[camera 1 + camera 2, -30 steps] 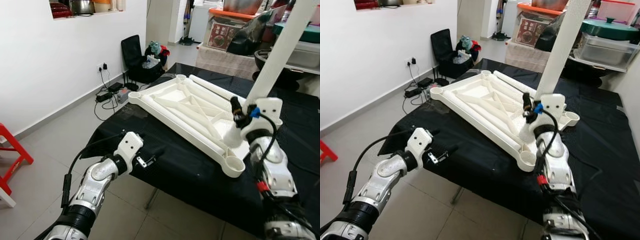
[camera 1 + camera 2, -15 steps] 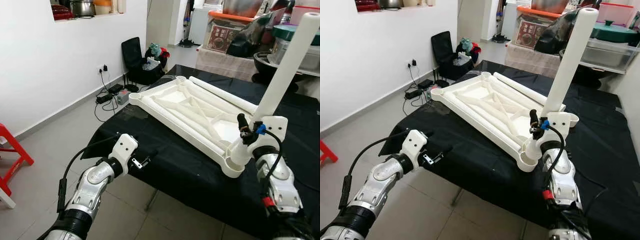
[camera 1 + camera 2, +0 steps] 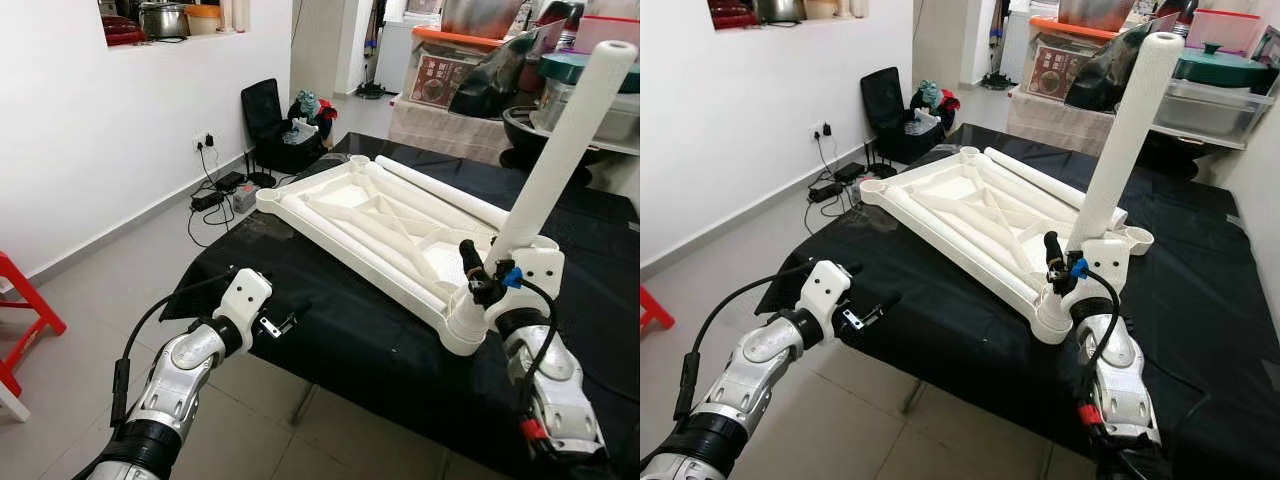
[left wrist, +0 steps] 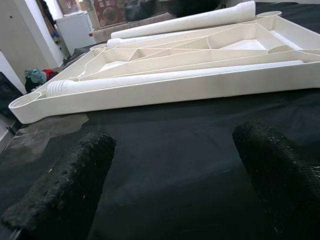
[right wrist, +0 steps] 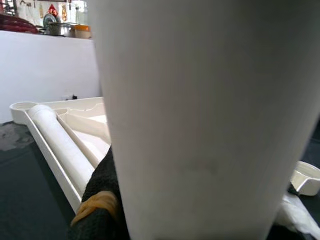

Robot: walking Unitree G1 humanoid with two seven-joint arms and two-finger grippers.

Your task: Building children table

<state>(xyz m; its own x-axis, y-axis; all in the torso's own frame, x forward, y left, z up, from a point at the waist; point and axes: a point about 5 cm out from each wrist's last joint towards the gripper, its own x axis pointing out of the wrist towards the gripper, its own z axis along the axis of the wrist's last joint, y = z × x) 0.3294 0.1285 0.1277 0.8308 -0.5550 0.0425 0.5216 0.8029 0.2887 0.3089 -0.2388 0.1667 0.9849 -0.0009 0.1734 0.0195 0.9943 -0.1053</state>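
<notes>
right end effector (image 3: 478, 285) grips table leg (image 3: 562, 150) | axis near-upright, tilted right | left end effector (image 3: 285, 322) open

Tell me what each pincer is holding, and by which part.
Right pincer grips the white table leg near its lower end, by the tabletop's corner socket. Left pincer is open, holding nothing.

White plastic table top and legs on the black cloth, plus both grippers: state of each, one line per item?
White plastic table top: upside down, flat on black cloth.
Upright white leg: tilted, lower end at near corner socket, seating unclear.
Loose white legs: lying on the frame.
Right gripper: shut on upright white leg.
Left gripper: open, holding nothing, at the cloth's near edge.
</notes>
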